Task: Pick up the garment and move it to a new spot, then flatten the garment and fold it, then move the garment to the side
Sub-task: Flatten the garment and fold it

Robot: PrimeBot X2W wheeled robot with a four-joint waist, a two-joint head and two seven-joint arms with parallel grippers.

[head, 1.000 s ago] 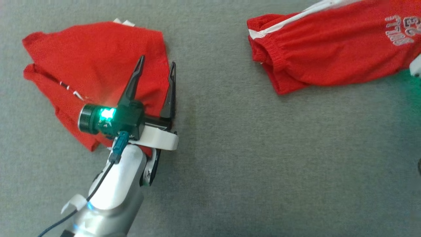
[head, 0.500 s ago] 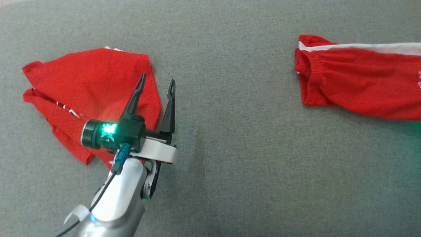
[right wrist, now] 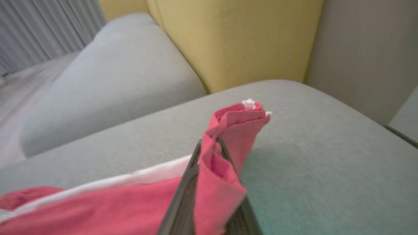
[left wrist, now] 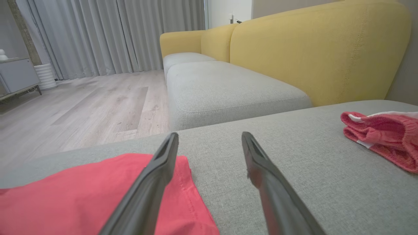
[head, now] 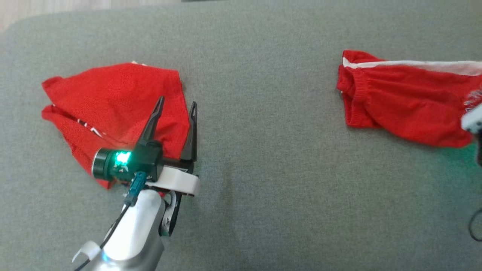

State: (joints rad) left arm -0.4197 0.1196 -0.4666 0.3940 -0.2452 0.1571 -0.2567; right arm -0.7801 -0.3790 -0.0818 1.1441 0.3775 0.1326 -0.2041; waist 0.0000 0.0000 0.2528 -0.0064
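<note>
The garment (head: 406, 109), red shorts with a white side stripe, lies stretched on the grey cushion at the right. In the right wrist view my right gripper (right wrist: 210, 142) is shut on a bunched red corner of the garment (right wrist: 235, 130), lifted a little off the cushion. A pale part of the right arm (head: 473, 120) pokes in at the right edge. My left gripper (head: 177, 101) stands open over the right edge of a second, folded red cloth (head: 113, 98), one finger above the cloth (left wrist: 81, 195) and the other finger (left wrist: 261, 163) above bare cushion.
The grey cushion (head: 263, 169) stretches wide between the two red pieces. Wooden floor (left wrist: 81, 104) lies beyond its far edge, with a yellow sofa back (left wrist: 310, 55) behind. A black cable loop (head: 475, 226) hangs at the right edge.
The head camera has shifted. Relative to the folded red cloth, the shorts have been drawn further right. My left gripper stays open over the folded cloth's right edge.
</note>
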